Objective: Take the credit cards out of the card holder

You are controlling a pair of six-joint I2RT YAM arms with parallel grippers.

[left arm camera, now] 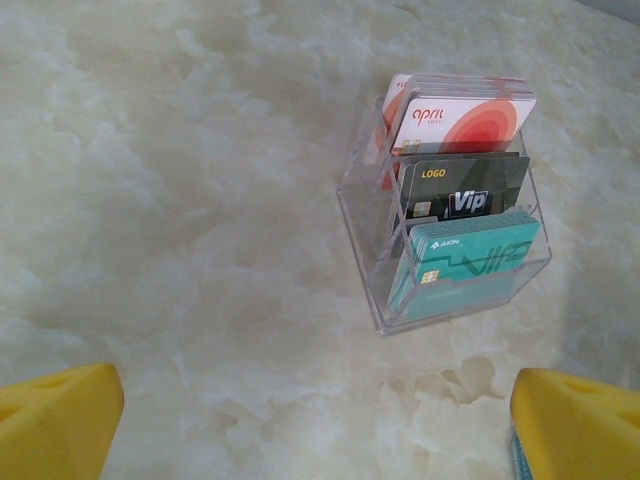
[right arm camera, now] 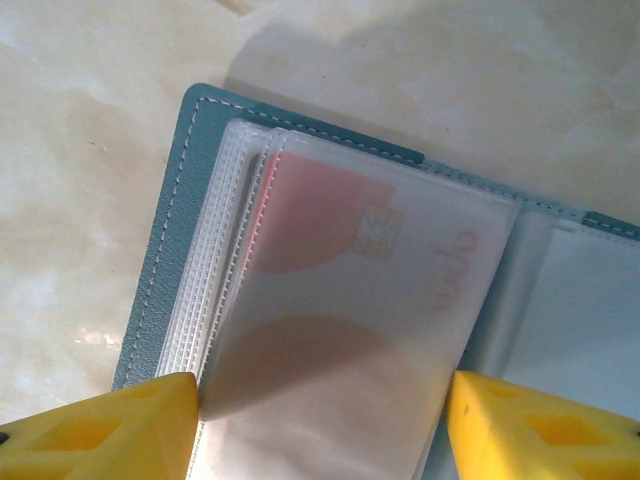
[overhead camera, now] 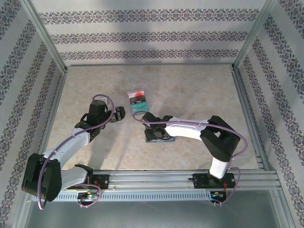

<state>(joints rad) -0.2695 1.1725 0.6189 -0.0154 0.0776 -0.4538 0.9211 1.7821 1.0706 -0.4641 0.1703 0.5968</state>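
Right gripper: jaws apart, nothing clamped, fingertips flanking top clear sleeve of unfolded card holder. Red-and-white credit card sits inside that sleeve. Left gripper: jaws fully spread, nothing between, left of card holder. Clear rack beyond card holder, holding red, black and teal credit cards.

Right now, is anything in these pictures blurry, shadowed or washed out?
Top view: even light, the table pale, shadows faint. Left wrist: the cards in the rack are sharp, their print readable. Right wrist: the red card is hazy behind a frosted sleeve, with a dark shadow over the sleeve's lower part.
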